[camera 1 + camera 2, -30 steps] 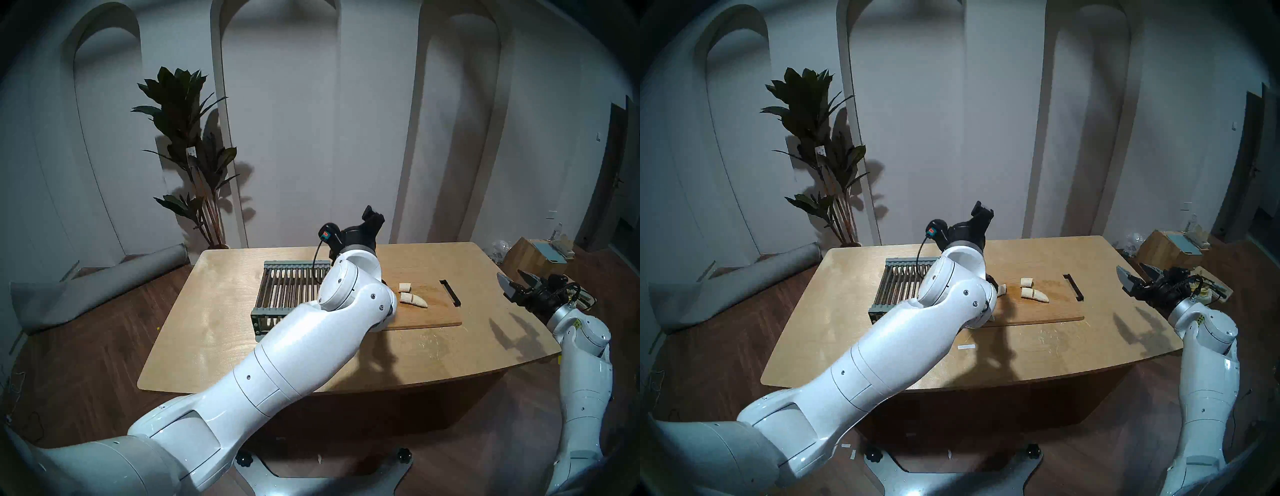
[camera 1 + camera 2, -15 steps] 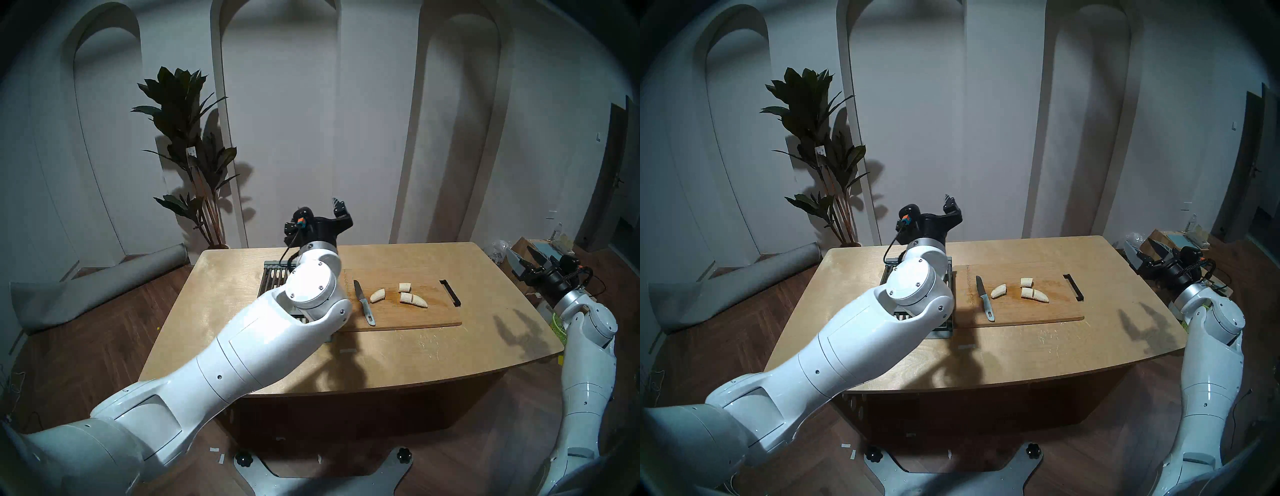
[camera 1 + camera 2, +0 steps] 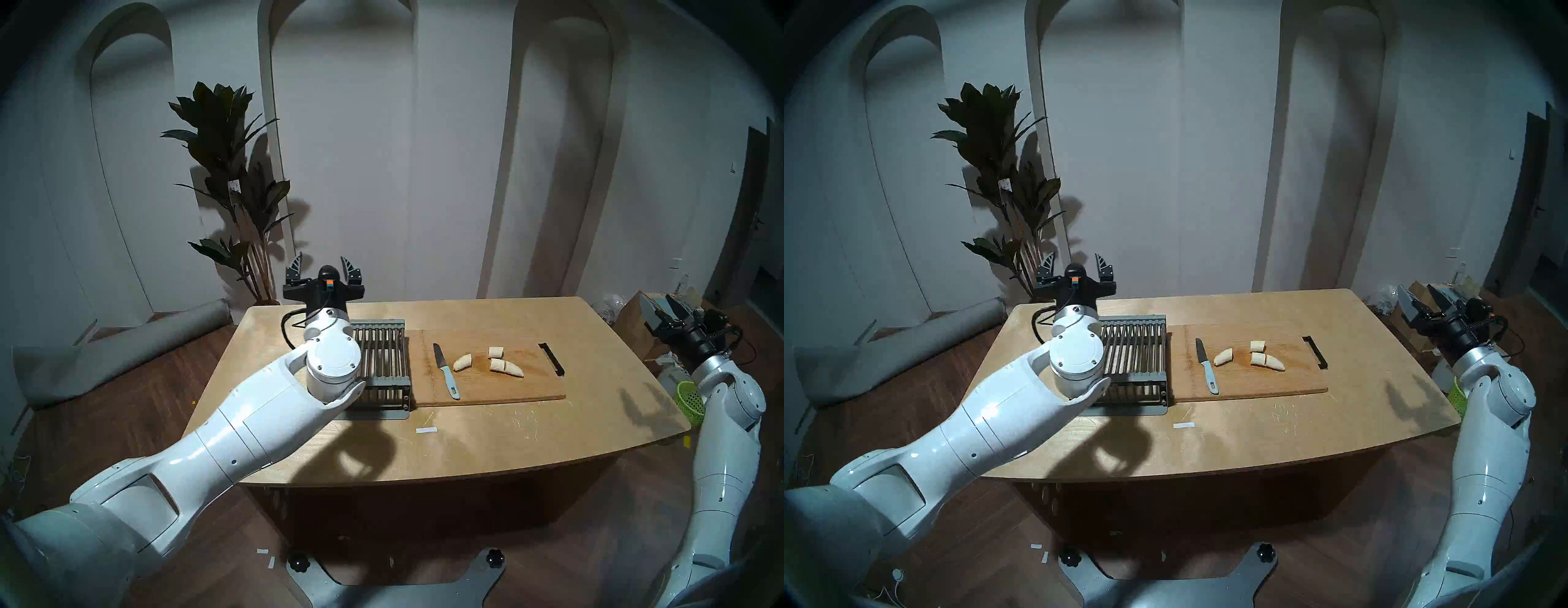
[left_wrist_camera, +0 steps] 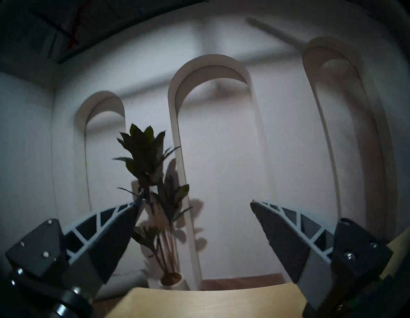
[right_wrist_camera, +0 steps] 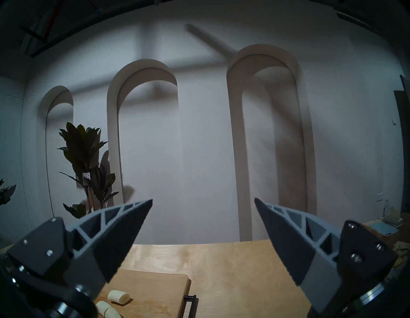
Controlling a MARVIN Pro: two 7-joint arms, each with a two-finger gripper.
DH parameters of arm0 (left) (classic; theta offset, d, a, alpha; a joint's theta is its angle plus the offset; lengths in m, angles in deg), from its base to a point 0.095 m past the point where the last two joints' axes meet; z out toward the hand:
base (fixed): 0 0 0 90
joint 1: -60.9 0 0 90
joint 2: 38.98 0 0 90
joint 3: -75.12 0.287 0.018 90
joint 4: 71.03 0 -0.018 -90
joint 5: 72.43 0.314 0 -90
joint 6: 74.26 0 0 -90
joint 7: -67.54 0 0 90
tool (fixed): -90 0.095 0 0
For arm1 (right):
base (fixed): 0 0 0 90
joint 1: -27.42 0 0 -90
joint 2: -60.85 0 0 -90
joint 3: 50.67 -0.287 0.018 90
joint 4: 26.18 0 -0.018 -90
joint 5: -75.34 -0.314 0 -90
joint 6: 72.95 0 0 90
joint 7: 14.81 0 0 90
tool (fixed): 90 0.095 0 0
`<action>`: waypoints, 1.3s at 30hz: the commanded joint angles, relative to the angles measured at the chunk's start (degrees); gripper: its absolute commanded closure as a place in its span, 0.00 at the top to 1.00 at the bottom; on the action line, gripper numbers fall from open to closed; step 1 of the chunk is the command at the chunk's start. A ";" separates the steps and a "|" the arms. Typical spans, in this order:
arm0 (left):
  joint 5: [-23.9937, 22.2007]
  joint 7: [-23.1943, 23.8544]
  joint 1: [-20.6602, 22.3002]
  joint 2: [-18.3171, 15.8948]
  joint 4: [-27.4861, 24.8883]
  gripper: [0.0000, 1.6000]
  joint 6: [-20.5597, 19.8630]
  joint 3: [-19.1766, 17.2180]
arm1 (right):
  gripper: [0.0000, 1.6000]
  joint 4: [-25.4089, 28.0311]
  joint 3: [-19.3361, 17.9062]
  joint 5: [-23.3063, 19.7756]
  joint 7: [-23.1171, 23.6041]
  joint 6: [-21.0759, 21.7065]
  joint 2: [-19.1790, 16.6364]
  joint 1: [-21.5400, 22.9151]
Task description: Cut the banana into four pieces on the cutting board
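Observation:
The banana lies cut into several pale chunks [image 3: 462, 362] on the cutting board [image 3: 509, 390]: one chunk on the left, three close together [image 3: 507, 367] on the right. A knife [image 3: 445, 370] with a dark blade and a pale blue handle lies on the board's left part. My left gripper [image 3: 321, 256] is open and empty, raised behind the rack at the table's far left. My right gripper [image 3: 655, 299] is open and empty, off the table's right edge. The right wrist view shows some chunks [image 5: 118, 297] and the board [image 5: 155, 288] below the open fingers.
A grey slatted rack [image 3: 382, 365] stands left of the board on the wooden table [image 3: 466, 441]. A white paper strip [image 3: 425, 430] lies near the front. A potted plant [image 3: 237, 191] stands behind the table. A green basket [image 3: 689, 401] and boxes stand at the right.
My left arm has swung left off the board to behind the rack, uncovering the knife and the left chunk. My right gripper has moved up.

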 commanded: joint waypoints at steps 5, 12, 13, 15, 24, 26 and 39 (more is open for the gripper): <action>-3.61 3.16 -0.95 -8.56 -8.89 1.00 8.46 -8.95 | 1.00 4.12 -1.29 0.47 -2.22 1.43 1.95 -2.17; -13.92 10.21 -6.31 -12.59 -13.44 1.00 15.39 -12.29 | 1.00 8.28 -0.45 1.46 -4.54 2.80 4.57 -4.05; -16.34 11.61 -7.12 -13.13 -13.89 1.00 16.13 -12.78 | 1.00 8.96 -0.48 1.55 -5.12 3.04 5.26 -4.30; -17.11 12.18 -7.39 -13.60 -13.96 1.00 16.59 -12.69 | 1.00 9.33 -0.41 1.78 -5.45 3.20 5.52 -4.54; -27.90 20.84 -8.65 -19.33 -14.03 1.00 16.08 -11.30 | 1.00 14.52 -0.39 4.12 -10.97 4.08 11.27 -7.53; -29.89 23.36 -8.34 -21.08 -14.09 1.00 15.01 -10.45 | 1.00 15.74 -0.33 4.66 -11.99 4.23 12.35 -8.23; -37.08 36.55 -8.74 -26.99 -15.46 1.00 15.28 -8.16 | 1.00 19.16 -0.18 6.20 -13.67 2.30 16.79 -11.80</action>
